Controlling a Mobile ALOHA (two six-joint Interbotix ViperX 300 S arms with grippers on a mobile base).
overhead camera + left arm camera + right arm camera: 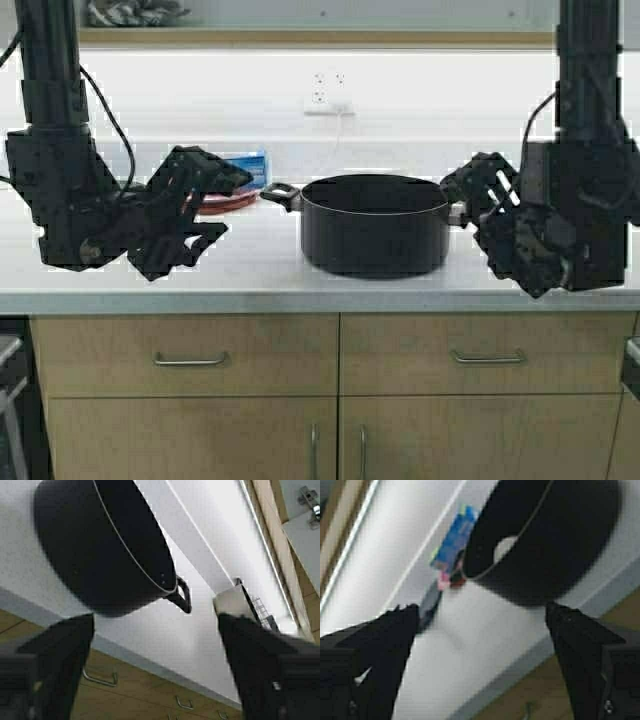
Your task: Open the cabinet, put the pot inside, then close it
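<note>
The black pot (375, 225) stands on the white counter (260, 272), midway between my arms, its loop handles pointing left and right. My left gripper (225, 208) hovers open a short way left of the left handle (281, 195). My right gripper (470, 215) is open beside the right handle. Both wrist views show the pot (105, 545) (545, 540) beyond spread fingers, with nothing between them at either the left gripper (155, 630) or the right gripper (480, 615). The cabinet's tan lower edge (300, 37) runs along the top of the high view. A hinge on a pale panel (310, 502) shows above.
A blue packet (250, 163) and a flat dark round thing with a red rim (228, 201) lie behind my left gripper. A wall socket (328, 95) is on the backsplash. Tan base drawers with bar handles (190, 359) sit below the counter's front edge (300, 301).
</note>
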